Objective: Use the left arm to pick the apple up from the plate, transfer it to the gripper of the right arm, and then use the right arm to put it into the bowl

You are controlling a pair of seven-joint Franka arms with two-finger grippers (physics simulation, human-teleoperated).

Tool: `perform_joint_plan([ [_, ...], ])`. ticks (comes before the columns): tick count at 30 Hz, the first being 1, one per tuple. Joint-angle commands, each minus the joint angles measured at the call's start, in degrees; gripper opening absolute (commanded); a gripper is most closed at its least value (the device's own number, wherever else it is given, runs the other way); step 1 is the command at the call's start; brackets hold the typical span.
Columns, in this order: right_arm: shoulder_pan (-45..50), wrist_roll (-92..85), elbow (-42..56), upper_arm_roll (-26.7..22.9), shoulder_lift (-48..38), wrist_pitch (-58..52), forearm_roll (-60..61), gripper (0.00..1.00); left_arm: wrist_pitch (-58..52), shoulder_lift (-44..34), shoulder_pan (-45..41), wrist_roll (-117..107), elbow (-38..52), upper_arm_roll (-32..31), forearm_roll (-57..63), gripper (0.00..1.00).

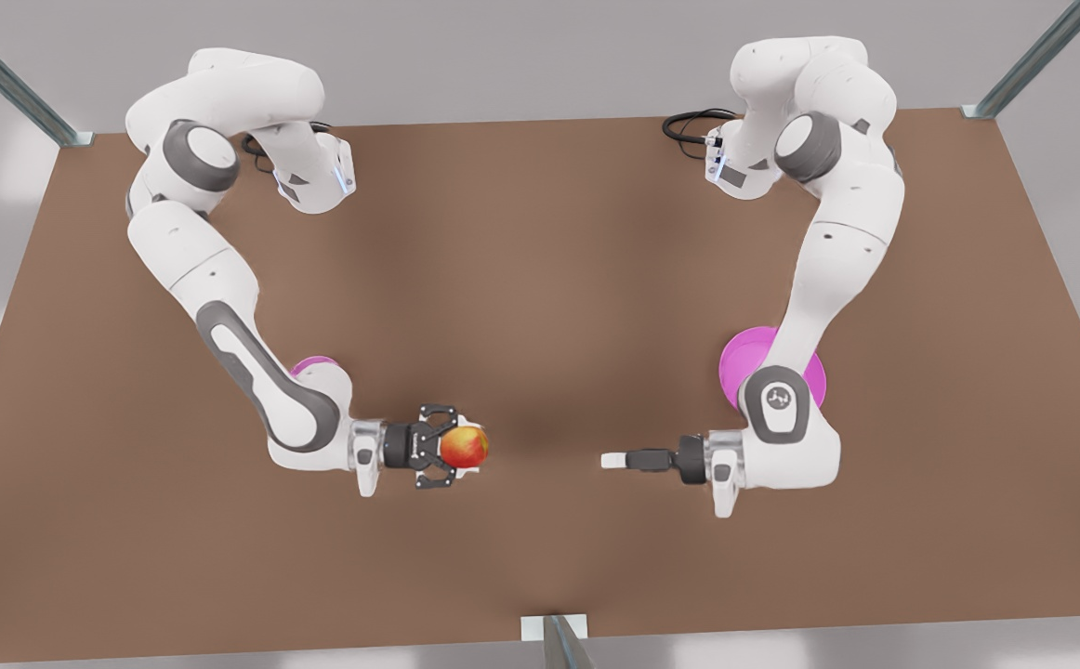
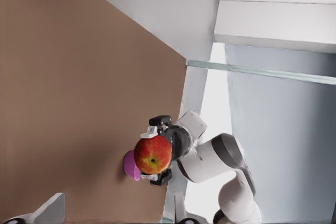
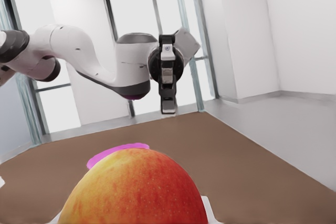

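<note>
The apple, red with yellow patches, hangs above the table in my right gripper, the broad linkage-fingered one on the front view's left, which is shut on it. The left wrist view shows that apple held from afar. My left gripper, the slim one, points at the apple from the front view's right with a clear gap between them; its fingers stand open and hold nothing. The pink plate lies partly hidden under the left arm. A sliver of the pink bowl peeks out behind the right arm.
The brown table spans the scene, with metal frame posts at its corners and at the middle of the front edge. Black cables lie near the left arm's base.
</note>
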Motion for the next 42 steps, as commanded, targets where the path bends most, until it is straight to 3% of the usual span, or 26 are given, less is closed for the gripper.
perform_joint_plan([
  [1, -3.6, 6.4, -1.6, -0.7, -1.8, -2.0, -14.6, 0.60, -21.9, -7.4, 2.1, -16.0, 0.0, -0.4, 30.4, 1.00],
  [2, -4.9, 12.1, -1.6, -1.6, -3.2, -2.3, -25.4, 0.60, -30.7, -12.7, 0.6, -18.9, 0.0, -0.7, 47.6, 1.00],
  [3, -5.4, 16.3, -1.6, -3.0, -4.7, -4.0, -32.2, 0.60, -37.7, -14.9, -1.7, -19.0, 0.0, -0.7, 57.1, 1.00],
  [6, -6.4, 22.8, -1.6, -7.7, -10.5, -7.6, -53.5, 0.60, -52.6, -20.9, -1.1, -29.0, 0.1, -0.8, 57.8, 1.00],
  [7, -6.4, 24.7, -1.7, -9.3, -12.6, -8.6, -59.6, 0.60, -55.9, -21.4, 4.5, -30.3, 0.1, -5.5, 53.9, 1.00],
  [8, -6.4, 27.0, -3.0, -10.3, -14.7, -9.0, -64.3, 0.60, -55.7, -21.1, 10.7, -32.4, -0.2, -10.6, 52.9, 1.00],
  [10, -6.4, 32.3, -5.5, -11.6, -18.8, -9.0, -74.6, 0.60, -51.2, -21.3, 13.3, -31.8, -2.5, -12.7, 56.8, 1.00],
  [11, -6.3, 36.1, -6.3, -12.0, -20.1, -9.0, -78.2, 0.60, -45.2, -29.6, 10.5, -20.4, -11.8, -4.4, 56.3, 1.00],
  [12, -6.3, 40.6, -6.9, -12.3, -21.4, -9.0, -82.7, 0.60, -37.9, -37.3, -1.6, -13.2, -20.2, 13.7, 52.5, 1.00],
  [13, -6.2, 42.7, -7.4, -12.3, -22.1, -9.6, -84.7, 0.60, -34.5, -39.5, -4.2, -12.7, -22.9, 18.6, 51.6, 1.00],
  [18, -5.9, 42.1, -5.8, -12.2, -21.9, -15.0, -86.0, 0.59, -34.2, -39.5, -4.6, -13.1, -19.5, 20.1, 48.8, 1.00],
  [20, 1.8, 43.1, -9.2, -22.2, -29.7, -16.1, -84.2, 0.59, -40.0, -37.3, -4.8, -12.5, -11.0, 19.1, 48.0, 1.00],
  [22, 8.5, 47.2, -15.4, -31.1, -36.6, -16.5, -78.8, 0.59, -40.0, -35.1, -7.4, -13.4, -11.0, 19.0, 52.5, 1.00],
  [27, 11.3, 58.9, -23.6, -31.3, -39.1, -10.7, -78.6, 0.59, -37.8, -34.4, -7.7, -13.2, -10.9, 19.0, 53.3, 1.00],
  [34, 11.4, 60.6, -31.5, -32.8, -38.9, -1.4, -72.4, 0.59, -37.7, -34.4, -7.7, -13.1, -10.9, 19.1, 53.7, 1.00],
  [42, 12.5, 61.7, -33.7, -33.7, -38.4, -0.6, -69.9, 0.59, -38.1, -34.5, -7.9, -13.3, -10.9, 19.1, 53.4, 1.00],
])
